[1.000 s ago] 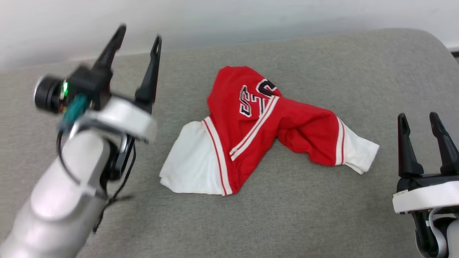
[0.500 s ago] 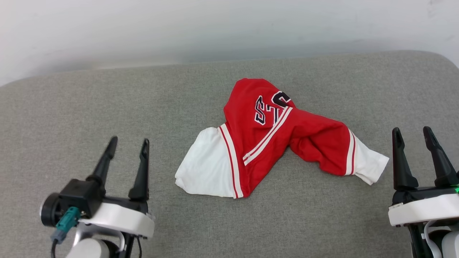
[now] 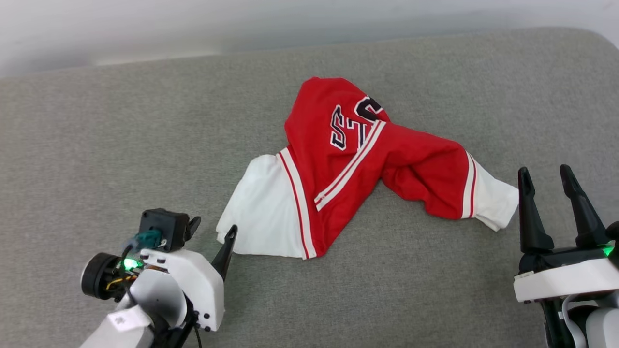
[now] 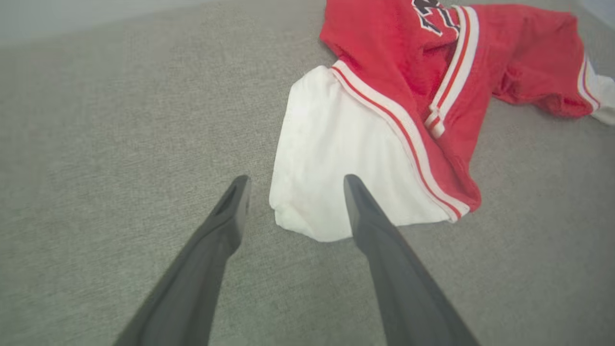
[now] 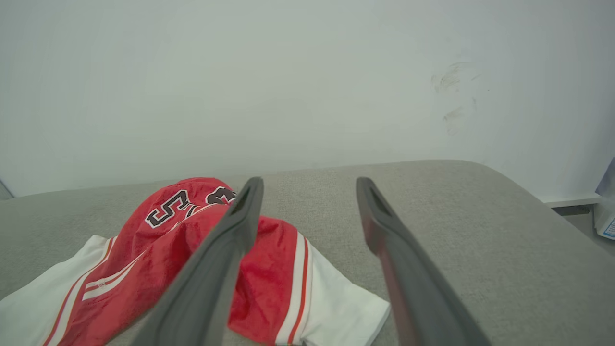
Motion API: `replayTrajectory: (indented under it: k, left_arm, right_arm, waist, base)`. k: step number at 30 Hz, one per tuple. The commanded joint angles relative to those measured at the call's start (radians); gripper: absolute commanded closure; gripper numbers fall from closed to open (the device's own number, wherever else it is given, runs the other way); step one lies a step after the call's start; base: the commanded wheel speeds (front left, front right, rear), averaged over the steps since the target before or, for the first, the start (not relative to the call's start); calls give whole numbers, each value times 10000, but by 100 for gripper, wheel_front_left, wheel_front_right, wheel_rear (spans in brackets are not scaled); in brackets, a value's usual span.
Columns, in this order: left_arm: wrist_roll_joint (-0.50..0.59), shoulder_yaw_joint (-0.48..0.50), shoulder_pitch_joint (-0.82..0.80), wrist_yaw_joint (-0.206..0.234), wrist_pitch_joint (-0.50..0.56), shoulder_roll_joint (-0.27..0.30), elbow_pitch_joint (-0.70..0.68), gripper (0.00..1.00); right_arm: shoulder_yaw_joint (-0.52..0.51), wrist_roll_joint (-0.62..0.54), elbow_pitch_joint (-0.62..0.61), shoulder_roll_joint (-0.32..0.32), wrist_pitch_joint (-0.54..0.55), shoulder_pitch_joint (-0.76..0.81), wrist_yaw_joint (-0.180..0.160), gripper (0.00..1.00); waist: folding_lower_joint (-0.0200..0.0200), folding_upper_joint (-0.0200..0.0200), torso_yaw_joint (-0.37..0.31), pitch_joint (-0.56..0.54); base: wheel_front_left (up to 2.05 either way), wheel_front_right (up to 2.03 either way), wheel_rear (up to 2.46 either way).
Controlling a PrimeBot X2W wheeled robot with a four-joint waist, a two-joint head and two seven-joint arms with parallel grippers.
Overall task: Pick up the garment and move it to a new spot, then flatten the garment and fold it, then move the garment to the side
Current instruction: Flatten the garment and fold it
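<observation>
The left gripper (image 3: 213,227) sits low at the near left of the grey upholstered surface (image 3: 121,145). Its two dark fingers are spread, empty, and angled toward the white sleeve (image 3: 256,212) just ahead. The garment (image 3: 348,159), a crumpled red T-shirt, lies mid-surface with its black-and-white lettering (image 3: 350,125) humped up at the far side and striped trim running across it. Its other white sleeve (image 3: 493,200) ends just beside the right gripper (image 3: 544,171), whose fingers stand parted and hold nothing.

Bare lab-like room: grey padded surface (image 3: 96,121), scuffed white wall (image 5: 288,72).
</observation>
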Motion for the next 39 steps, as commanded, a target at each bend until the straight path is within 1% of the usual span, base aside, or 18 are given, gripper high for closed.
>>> replayTrajectory:
  k: [1,3,5,11,15,18,19,20,21,23,28,30,31,32,36,37,39]
  left_arm:
    - [125,-114,-183,118,428,169,47,0]
    - [59,-236,-270,229,1001,181,89,0]
    - [91,-249,-379,348,1302,239,166,0]
    - [231,-255,-389,626,1627,382,727,0]
    - [99,-319,-361,551,1708,344,1102,0]
    - [-43,-461,-254,415,1936,305,1451,0]
    - [-129,-566,-191,336,2088,287,1587,4]
    - [-203,-698,-116,222,2219,280,1711,69]
    - [-291,-792,-46,122,2323,243,1819,100]
    - [-385,-791,32,107,2207,158,1962,100]
    - [-208,31,-114,536,813,134,1997,100]
    - [-162,296,-134,628,252,132,1860,100]
    - [-162,296,-134,628,252,132,1860,100]
    - [-150,454,-118,708,-23,134,1771,100]
    - [-107,876,92,978,-632,239,1240,100]
    - [-115,1076,303,1151,-834,341,670,100]
    - [-158,1151,471,1216,-888,408,319,100]
  right_arm:
    - [37,-79,35,66,-85,-162,-3,0]
    - [96,-85,95,99,-135,-194,-3,0]
    - [112,-98,154,117,-181,-242,-3,0]
    - [119,-103,248,165,-300,-352,-3,0]
    - [107,-116,296,202,-335,-398,-3,0]
    - [131,-128,339,217,-357,-428,-3,0]
    - [130,-131,352,217,-367,-439,-3,0]
    - [127,-130,365,221,-371,-458,-3,0]
    - [119,-143,380,223,-374,-468,-3,0]
    - [100,-187,424,219,-357,-464,-3,0]
    - [13,-257,560,56,-22,-279,-3,0]
    - [-4,-286,598,-57,265,-193,-3,0]
    - [-4,-286,598,-57,265,-193,-3,0]
    - [-14,-327,611,-125,455,-150,-3,0]
    - [-72,-407,664,-418,1594,52,-3,0]
    - [-148,-413,534,-720,2798,155,-3,0]
    - [-182,-314,362,-961,3714,148,-3,0]
  waist:
    - [0,0,-187,220]
    - [0,0,-299,366]
    - [0,0,-403,481]
    - [0,0,-659,791]
    - [0,0,-762,960]
    - [0,0,-821,1063]
    - [0,0,-829,1083]
    - [0,0,-836,1097]
    - [0,0,-838,1099]
    - [0,0,-822,1071]
    - [0,0,-602,751]
    - [0,0,-477,586]
    - [0,0,-477,586]
    - [0,0,-418,517]
    - [0,0,-157,252]
    - [0,0,26,141]
    - [0,0,147,130]
  base:
    - [0,0,0]
    - [0,0,0]
    - [0,0,0]
    - [0,0,0]
    - [0,0,0]
    - [0,0,0]
    - [0,0,0]
    - [0,0,0]
    - [0,0,0]
    - [0,0,0]
    - [0,0,0]
    - [0,0,0]
    - [0,0,0]
    - [0,0,0]
    - [0,0,0]
    - [0,0,0]
    - [0,0,0]
